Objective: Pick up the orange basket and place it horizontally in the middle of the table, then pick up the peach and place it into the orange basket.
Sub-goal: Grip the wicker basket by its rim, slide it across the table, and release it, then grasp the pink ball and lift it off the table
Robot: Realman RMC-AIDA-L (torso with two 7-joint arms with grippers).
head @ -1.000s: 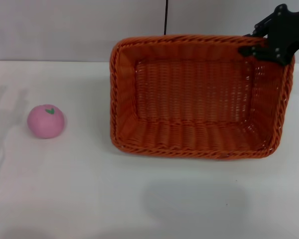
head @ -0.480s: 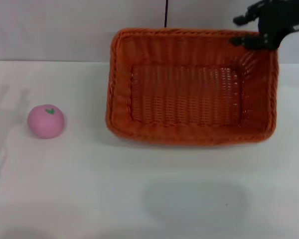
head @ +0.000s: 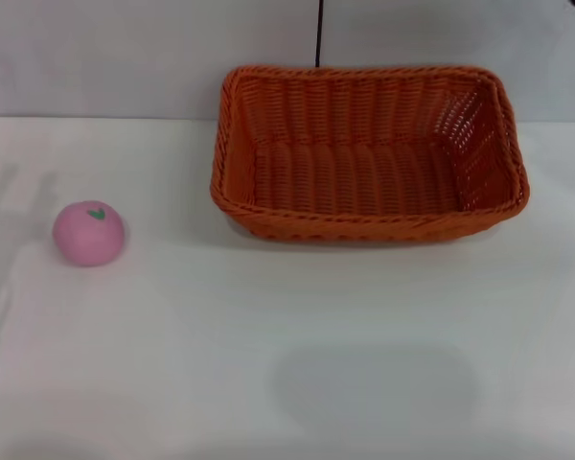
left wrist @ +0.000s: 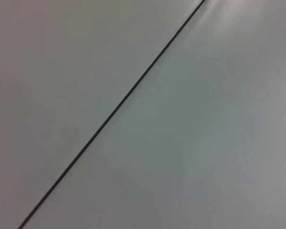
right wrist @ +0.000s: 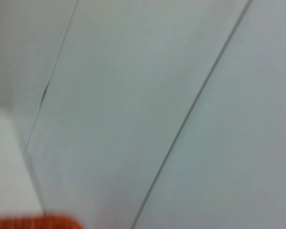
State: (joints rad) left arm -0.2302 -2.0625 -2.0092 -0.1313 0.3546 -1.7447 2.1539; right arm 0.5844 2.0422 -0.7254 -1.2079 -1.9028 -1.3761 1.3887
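The orange basket (head: 367, 158) is sitting flat along the desk's (head: 268, 364) far edge, right of centre; the peach (head: 88, 233) is waiting near the left edge. Neither tool is showing (both are open). Approaching the peach from above, centred, seems wisest.

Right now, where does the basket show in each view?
Head view: basket fills the upper centre-right, set flat on the table.
Left wrist view: not in it, only wall.
Right wrist view: an orange sliver of rim at the bottom edge.
Shared landmark: the dark wall seam.
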